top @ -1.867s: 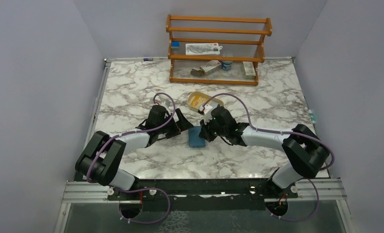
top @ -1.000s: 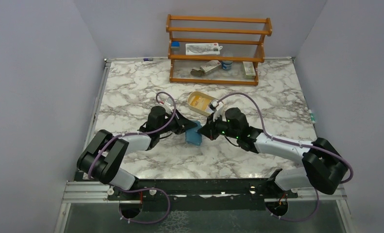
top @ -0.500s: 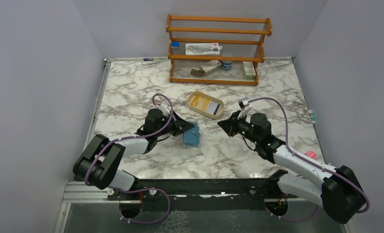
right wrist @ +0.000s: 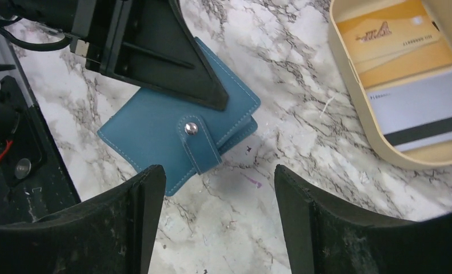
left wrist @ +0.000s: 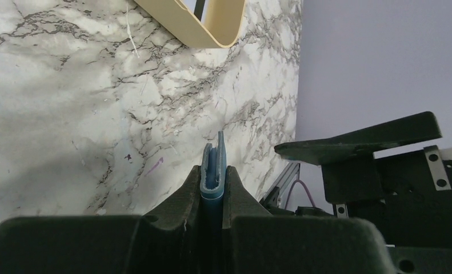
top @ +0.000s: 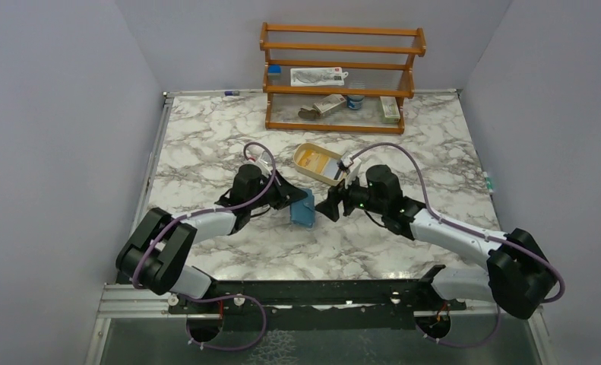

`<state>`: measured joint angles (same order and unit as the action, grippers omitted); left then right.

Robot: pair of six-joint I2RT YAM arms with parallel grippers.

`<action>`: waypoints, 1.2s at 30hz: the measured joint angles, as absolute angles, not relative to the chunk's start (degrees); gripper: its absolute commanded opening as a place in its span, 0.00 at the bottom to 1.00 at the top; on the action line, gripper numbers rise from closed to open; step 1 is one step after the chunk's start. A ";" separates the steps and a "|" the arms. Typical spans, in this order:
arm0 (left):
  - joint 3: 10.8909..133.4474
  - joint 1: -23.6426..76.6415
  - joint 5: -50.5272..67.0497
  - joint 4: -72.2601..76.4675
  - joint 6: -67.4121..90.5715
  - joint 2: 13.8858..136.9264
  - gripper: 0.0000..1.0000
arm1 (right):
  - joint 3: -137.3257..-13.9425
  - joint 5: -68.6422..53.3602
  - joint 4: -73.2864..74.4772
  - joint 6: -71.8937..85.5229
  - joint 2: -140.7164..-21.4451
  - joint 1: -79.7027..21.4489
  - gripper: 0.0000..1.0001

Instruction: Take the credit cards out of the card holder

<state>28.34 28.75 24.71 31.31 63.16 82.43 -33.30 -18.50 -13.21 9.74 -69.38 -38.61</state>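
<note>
Two grippers meet over the marble table [top: 206, 144], and much of what you need is partly covered. Your left gripper [left wrist: 213, 188] is clamped on the wallet [right wrist: 172, 134], fingers pressed to both faces; from its own wrist camera you see only the wallet's thin blue edge sticking up between them. The right wrist view shows the wallet folded shut with the snap tab fastened, the middle of one edge hidden under the left gripper's dark finger [right wrist: 172, 68]. Nothing of its inside or any slots can be seen.

Your right gripper [right wrist: 220, 220] hovers just beside the wallet with its fingers spread wide and nothing between them; it is not touching the wallet.

Beyond the right gripper sits the tan tray [right wrist: 355, 97], cut off by the frame edge. Inside lies a pale grey card with a dark stripe [right wrist: 420, 111] and an orange card [right wrist: 392, 37], overlapping. In the overhead view the tray [top: 312, 154] is partly blocked by the right arm.
</note>
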 measured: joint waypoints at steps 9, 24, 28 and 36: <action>31.57 29.65 23.29 26.02 62.00 83.22 0.00 | -38.24 -16.32 -12.56 3.51 -75.00 -46.41 0.71; 33.34 29.54 23.53 23.35 60.71 84.14 0.00 | -38.48 -14.50 -17.67 3.66 -81.34 -46.87 0.59; 34.13 29.54 24.58 22.90 60.16 84.33 0.00 | -38.22 -14.61 -19.97 4.08 -81.54 -46.85 0.57; 34.57 29.26 26.28 23.03 59.53 84.44 0.00 | -37.85 -16.36 -21.65 4.97 -82.00 -46.61 0.56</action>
